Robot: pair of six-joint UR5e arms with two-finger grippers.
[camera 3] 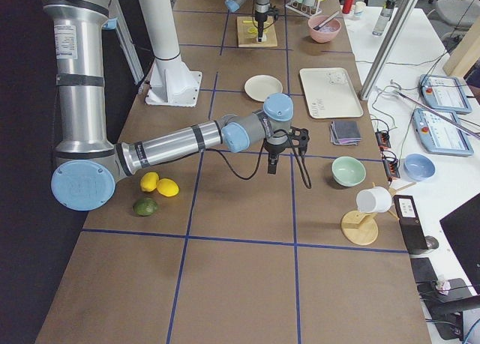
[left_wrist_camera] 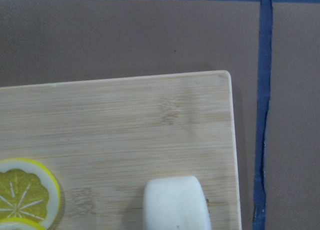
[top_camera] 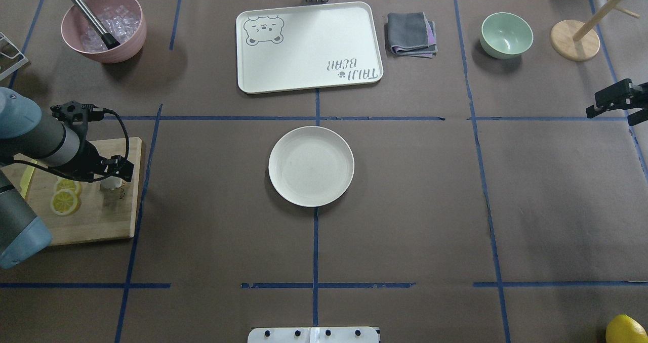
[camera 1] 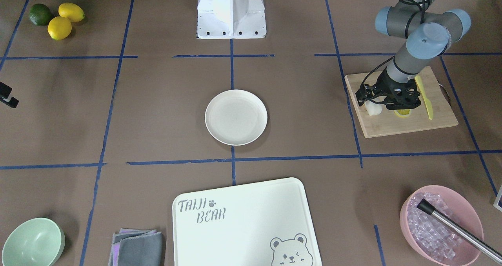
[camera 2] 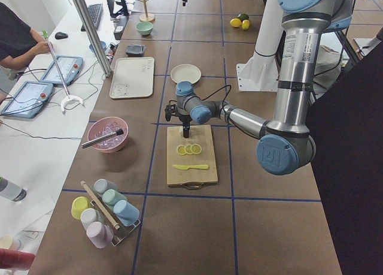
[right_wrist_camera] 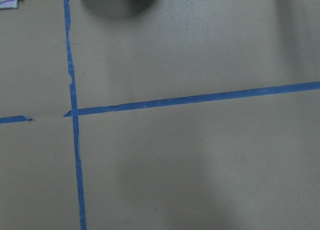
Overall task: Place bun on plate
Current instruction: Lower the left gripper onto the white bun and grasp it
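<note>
The bun (camera 1: 373,108) is a small white lump standing on the wooden cutting board (camera 1: 411,124), near the corner closest to the plate. My left gripper (camera 1: 379,102) hangs just over it with its jaws spread, open, and nothing held. From overhead the bun (top_camera: 111,183) peeks out beneath the left gripper (top_camera: 113,175). The left wrist view shows the bun (left_wrist_camera: 176,202) at the bottom edge, resting on the board. The cream plate (top_camera: 311,166) lies bare at the table's centre. My right gripper (top_camera: 613,101) hovers at the table's right edge; its fingers are not clear.
Lemon slices (top_camera: 65,197) and a yellow knife (camera 1: 425,97) share the board. A bear-printed tray (top_camera: 309,44), grey cloth (top_camera: 411,33), mint bowl (top_camera: 506,34), pink bowl of ice (top_camera: 104,27) and wooden stand (top_camera: 575,39) line the far side. Whole lemons and a lime (camera 1: 57,18) sit near the robot's base.
</note>
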